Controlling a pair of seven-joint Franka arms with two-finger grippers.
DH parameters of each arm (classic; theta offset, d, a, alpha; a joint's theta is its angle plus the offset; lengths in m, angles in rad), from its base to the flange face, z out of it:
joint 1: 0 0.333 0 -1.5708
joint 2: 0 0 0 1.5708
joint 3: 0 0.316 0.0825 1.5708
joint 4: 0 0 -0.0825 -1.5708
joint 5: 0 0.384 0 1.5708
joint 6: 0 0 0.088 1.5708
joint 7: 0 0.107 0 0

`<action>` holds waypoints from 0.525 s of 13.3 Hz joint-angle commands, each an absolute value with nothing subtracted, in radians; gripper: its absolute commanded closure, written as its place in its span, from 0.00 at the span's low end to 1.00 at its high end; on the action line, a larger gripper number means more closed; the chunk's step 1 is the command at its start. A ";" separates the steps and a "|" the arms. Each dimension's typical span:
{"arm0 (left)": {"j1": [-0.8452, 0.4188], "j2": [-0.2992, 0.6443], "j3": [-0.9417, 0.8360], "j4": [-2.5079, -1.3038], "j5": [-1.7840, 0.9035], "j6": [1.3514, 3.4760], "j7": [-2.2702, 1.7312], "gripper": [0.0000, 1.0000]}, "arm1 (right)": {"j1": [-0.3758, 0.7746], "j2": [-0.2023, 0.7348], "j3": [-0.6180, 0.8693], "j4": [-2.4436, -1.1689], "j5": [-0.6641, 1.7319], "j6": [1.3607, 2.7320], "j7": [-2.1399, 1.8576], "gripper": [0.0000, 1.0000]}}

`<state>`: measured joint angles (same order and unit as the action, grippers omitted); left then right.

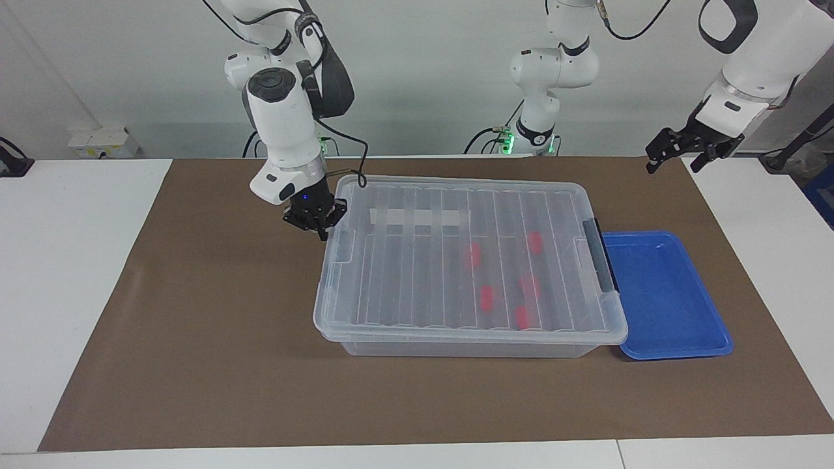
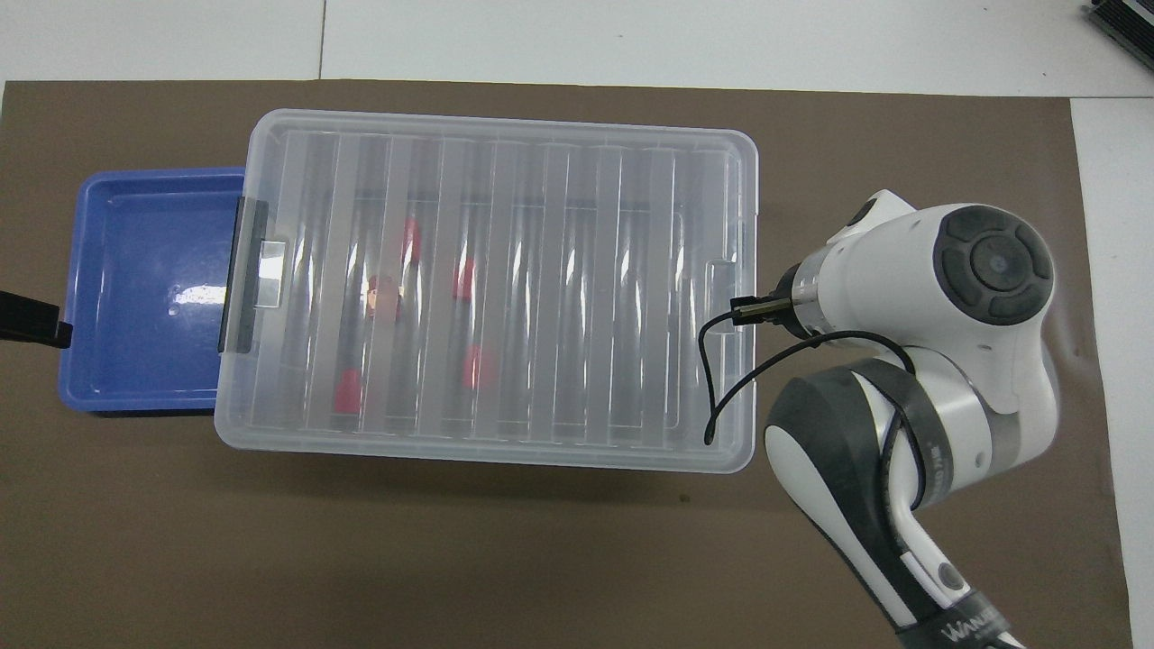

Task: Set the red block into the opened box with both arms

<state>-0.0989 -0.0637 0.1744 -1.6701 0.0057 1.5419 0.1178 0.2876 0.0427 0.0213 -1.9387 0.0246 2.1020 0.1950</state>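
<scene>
A brown mat (image 1: 195, 365) covers the white surface (image 1: 71, 260). On it sits the big clear box (image 1: 469, 345) with its ribbed lid (image 1: 417, 273) lying flat on top. A blue tray (image 1: 664, 293) touches the box at the left arm's end. Five red blocks (image 1: 487, 297) lie inside the box, a bit blurry through the lid. The right end effector (image 1: 317, 221) is closed tight at the lid's end tab, maybe pinching it. The left end effector (image 1: 677, 151) waits open, up over the mat's corner.
</scene>
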 commanded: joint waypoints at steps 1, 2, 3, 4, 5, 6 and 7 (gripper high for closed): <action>-0.112 -0.098 0.184 -1.710 0.018 1.569 0.118 0.00 | 0.275 0.031 0.023 -1.937 0.043 2.118 0.212 1.00; -0.112 -0.098 0.184 -1.710 0.017 1.569 0.118 0.00 | 0.270 0.022 0.020 -1.937 0.043 2.109 0.216 1.00; -0.112 -0.098 0.183 -1.710 0.018 1.568 0.120 0.00 | 0.252 0.008 0.020 -1.937 0.043 2.099 0.224 1.00; -0.112 -0.098 0.184 -1.710 0.018 1.568 0.118 0.00 | 0.233 -0.003 0.020 -1.937 0.043 2.079 0.230 1.00; -0.112 -0.098 0.184 -1.710 0.018 1.568 0.118 0.00 | 0.221 -0.015 0.017 -1.937 0.043 2.060 0.247 1.00; -0.112 -0.098 0.184 -1.710 0.018 1.568 0.118 0.00 | 0.198 -0.024 0.017 -1.937 0.041 2.051 0.258 0.82; -0.112 -0.098 0.184 -1.710 0.018 1.568 0.118 0.00 | 0.177 -0.035 0.017 -1.937 0.041 2.037 0.259 0.27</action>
<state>-0.0989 -0.0667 0.1743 -1.6706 0.0057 1.5420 0.1178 0.2154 -0.0036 0.0128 -1.9325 0.0257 2.0686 0.2362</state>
